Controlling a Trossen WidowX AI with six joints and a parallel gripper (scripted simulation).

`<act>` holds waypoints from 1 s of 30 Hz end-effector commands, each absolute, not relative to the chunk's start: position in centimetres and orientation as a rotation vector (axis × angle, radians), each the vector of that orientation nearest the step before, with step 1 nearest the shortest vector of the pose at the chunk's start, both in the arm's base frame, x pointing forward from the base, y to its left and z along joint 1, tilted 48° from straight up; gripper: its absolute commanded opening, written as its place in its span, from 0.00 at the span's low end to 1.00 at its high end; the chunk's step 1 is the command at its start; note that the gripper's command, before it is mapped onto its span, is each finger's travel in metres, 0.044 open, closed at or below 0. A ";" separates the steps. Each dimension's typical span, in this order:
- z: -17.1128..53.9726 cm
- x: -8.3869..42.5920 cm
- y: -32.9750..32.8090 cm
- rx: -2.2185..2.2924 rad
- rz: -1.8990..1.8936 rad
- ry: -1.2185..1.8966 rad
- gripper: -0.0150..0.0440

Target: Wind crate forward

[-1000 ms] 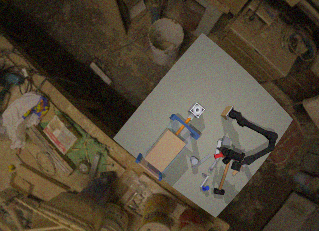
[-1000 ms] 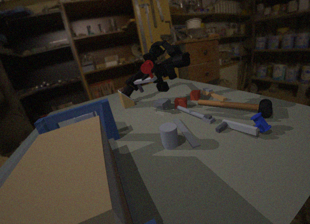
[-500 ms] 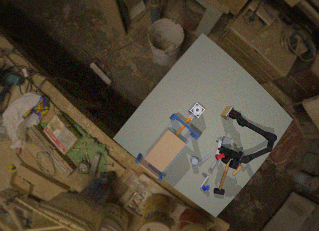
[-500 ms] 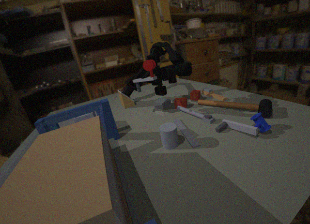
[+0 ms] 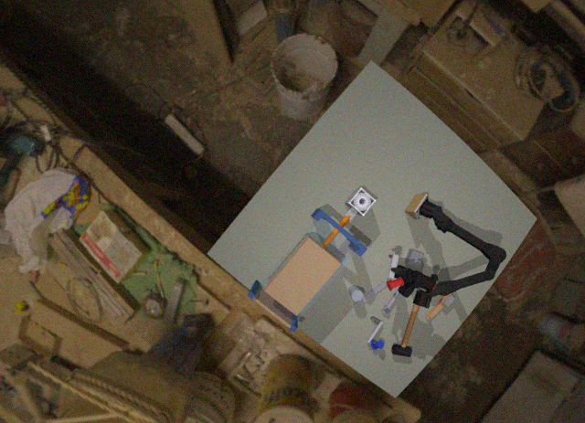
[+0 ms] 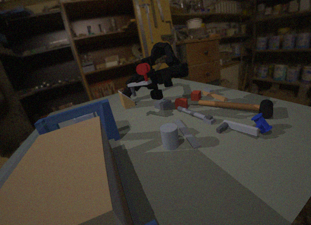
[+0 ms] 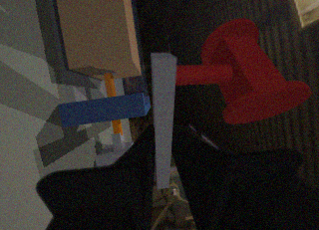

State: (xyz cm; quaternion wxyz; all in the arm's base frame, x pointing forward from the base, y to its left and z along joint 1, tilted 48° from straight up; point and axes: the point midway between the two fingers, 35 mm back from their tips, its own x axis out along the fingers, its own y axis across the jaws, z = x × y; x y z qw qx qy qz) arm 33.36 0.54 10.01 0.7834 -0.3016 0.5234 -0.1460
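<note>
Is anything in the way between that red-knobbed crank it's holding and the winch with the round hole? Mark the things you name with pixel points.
Nothing visible blocks the red-knobbed crank (image 5: pixel 395 283) (image 6: pixel 143 69) (image 7: pixel 163 106): it's held above the bench, and only open space shows between it and the winch (image 5: pixel 367 208).

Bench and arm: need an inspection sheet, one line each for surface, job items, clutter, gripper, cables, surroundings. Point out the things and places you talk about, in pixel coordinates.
Surface: grey-green bench top (image 5: pixel 401 140) (image 6: pixel 226 177), shadows across it.
Job items: crate (image 5: pixel 302 277) (image 6: pixel 67 162) (image 7: pixel 97 28) flat, short of the blue frame (image 5: pixel 352 239) (image 6: pixel 75 112) (image 7: pixel 107 112); orange strap (image 5: pixel 336 230) (image 7: pixel 117 125) runs to the winch (image 5: pixel 361 198).
Clutter: black-headed mallet (image 5: pixel 409 326) (image 6: pixel 233 105), blue-knobbed crank (image 5: pixel 377 331) (image 6: pixel 242 127), grey cylinder (image 5: pixel 356 293) (image 6: pixel 169 136), other tools.
Gripper: gripper (image 5: pixel 400 278) (image 6: pixel 150 84) (image 7: pixel 159 127) shut on the red-knobbed crank (image 5: pixel 395 283) (image 6: pixel 143 69) (image 7: pixel 256 73), raised.
Cables: nothing seen on the bench top.
Surroundings: bucket (image 5: pixel 304 102), shelving (image 6: pixel 71 39), drawers (image 6: pixel 202 52).
</note>
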 end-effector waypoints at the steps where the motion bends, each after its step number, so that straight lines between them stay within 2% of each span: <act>1: 7.5 33.7 -1.4 -0.649 -0.321 1.158 0.25; 15: 0.0 33.9 -7.8 -0.626 -0.309 1.172 0.25; 30: -5.5 30.4 -14.4 -0.645 -0.323 1.161 0.25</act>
